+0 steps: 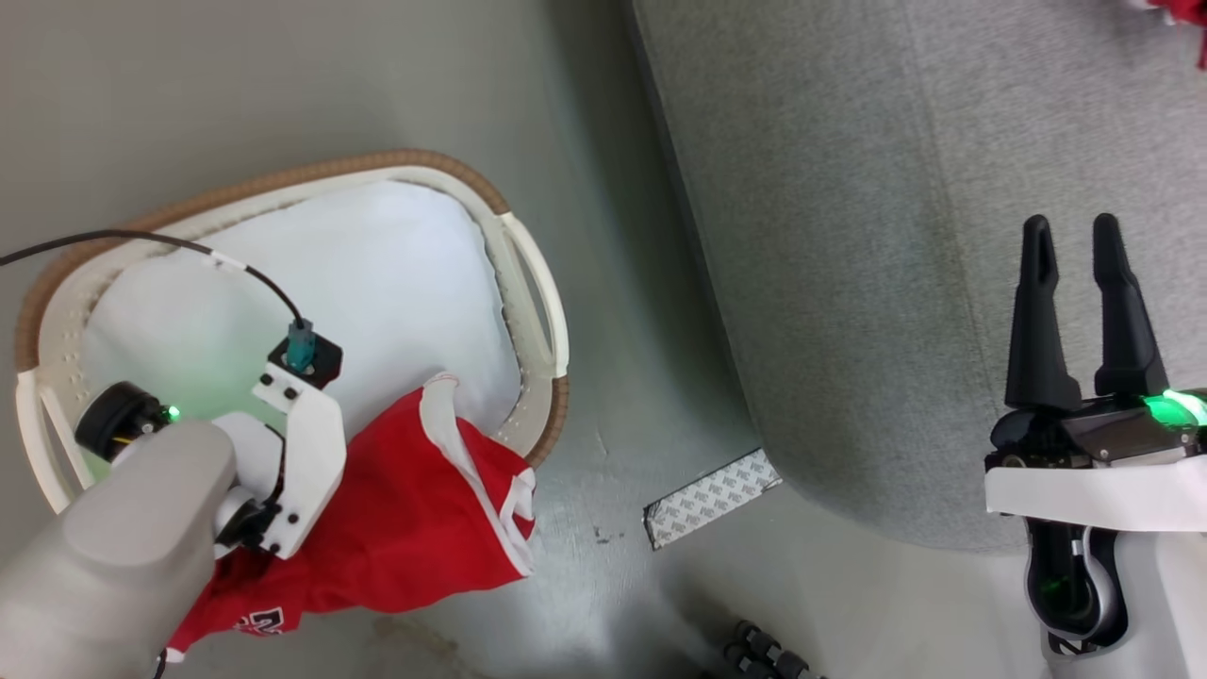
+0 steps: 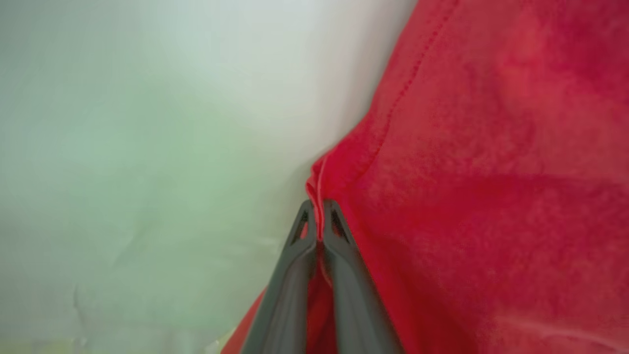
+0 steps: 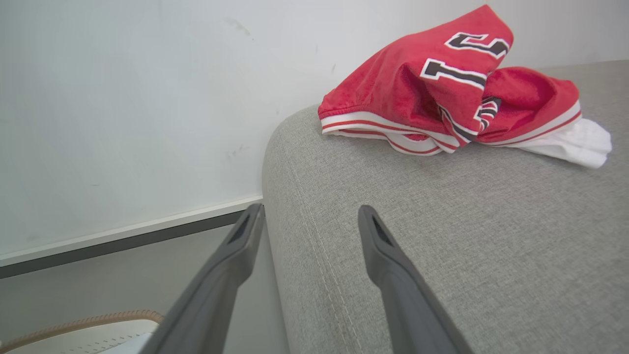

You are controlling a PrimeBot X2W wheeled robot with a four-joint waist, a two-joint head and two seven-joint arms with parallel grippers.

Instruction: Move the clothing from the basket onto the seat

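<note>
Nearest the head camera, at seven o'clock, the pale grey left forearm point(image 1: 123, 538) reaches down over the basket. Its left claw point(image 2: 319, 216) is clamped tight on a fold of the clothing.

The large light-grey woven sofa seat point(image 1: 896, 236) takes up the twelve-to-three o'clock part of the head view. The small cream perforated plastic basket with a brown rim band point(image 1: 528, 273) stands on the floor at nine o'clock, well apart from the seat, with most of its plain white lining point(image 1: 358, 264) bare.

One soft red sports garment with white trim point(image 1: 415, 509) drapes across the basket's five o'clock rim, under the left wrist. A second red garment with black-and-white lettering point(image 3: 442, 93) already lies crumpled on the seat, at one o'clock in the right wrist view.

The right claw point(image 1: 1071, 236) hovers above the seat at three o'clock, fingers parted and holding nothing.

I judge the task roughly half done: one piece delivered and one gripped, which has yet to be lifted clear and carried over. I see no further clothing in the basket, though the forearm hides part of it.
</note>
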